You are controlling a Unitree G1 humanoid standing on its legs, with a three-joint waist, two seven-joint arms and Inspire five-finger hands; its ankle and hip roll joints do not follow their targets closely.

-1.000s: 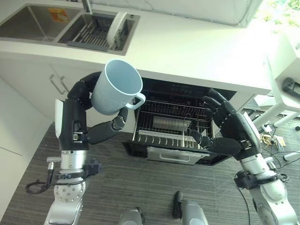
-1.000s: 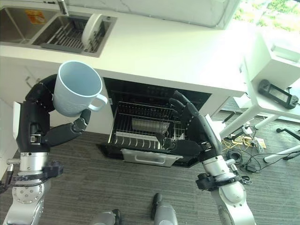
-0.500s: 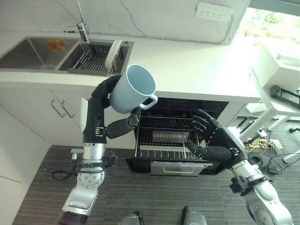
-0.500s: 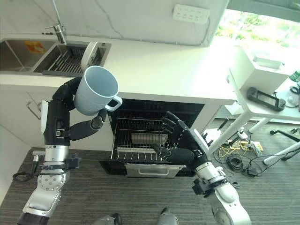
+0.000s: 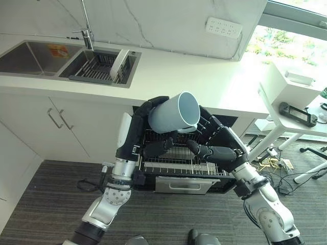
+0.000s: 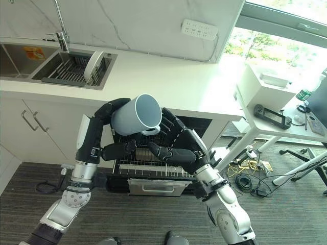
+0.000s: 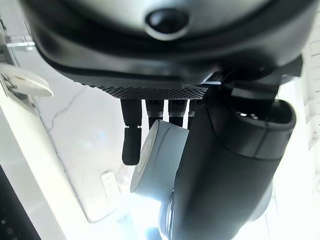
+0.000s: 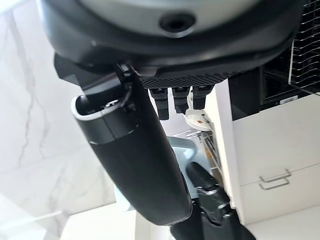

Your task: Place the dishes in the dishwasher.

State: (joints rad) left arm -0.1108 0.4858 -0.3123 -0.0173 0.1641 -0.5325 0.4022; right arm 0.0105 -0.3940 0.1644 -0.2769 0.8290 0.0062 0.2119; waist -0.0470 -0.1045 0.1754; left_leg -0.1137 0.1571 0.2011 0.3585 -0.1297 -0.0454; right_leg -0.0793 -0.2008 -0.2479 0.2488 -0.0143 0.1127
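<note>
A white counter (image 5: 204,76) is running along a marble-look wall, with a double sink (image 5: 30,55) at its far left end; a drying rack (image 5: 94,69) is sitting in the sink's right basin with a white plate (image 5: 116,65) standing on edge in it. Under the counter the dishwasher (image 5: 184,176) is standing open, its wire rack (image 5: 179,158) pulled out over the dark striped floor.

The left hand (image 5: 148,120) is holding a pale blue mug (image 5: 173,112) in the air above the rack, fingers wrapping over the mug's far side and the thumb pressing in from below, so the grip is closing on the body, not the handle. The mug is lying tipped, its mouth facing up and to the right. The right hand (image 6: 176,143) is hovering just beside the mug, by its handle side, fingers spread and nearly straight, holding nothing; whether it is touching the mug I cannot tell.

My judgement: the mug is not yet in the rack. The risk is lying in the crowding of the two hands, as a knock from the right fingers could be twisting the smooth mug out of the left grip. Letting go while it is this high and tilted could be sending it clattering onto the wires or past the rack's front edge to the floor
</note>
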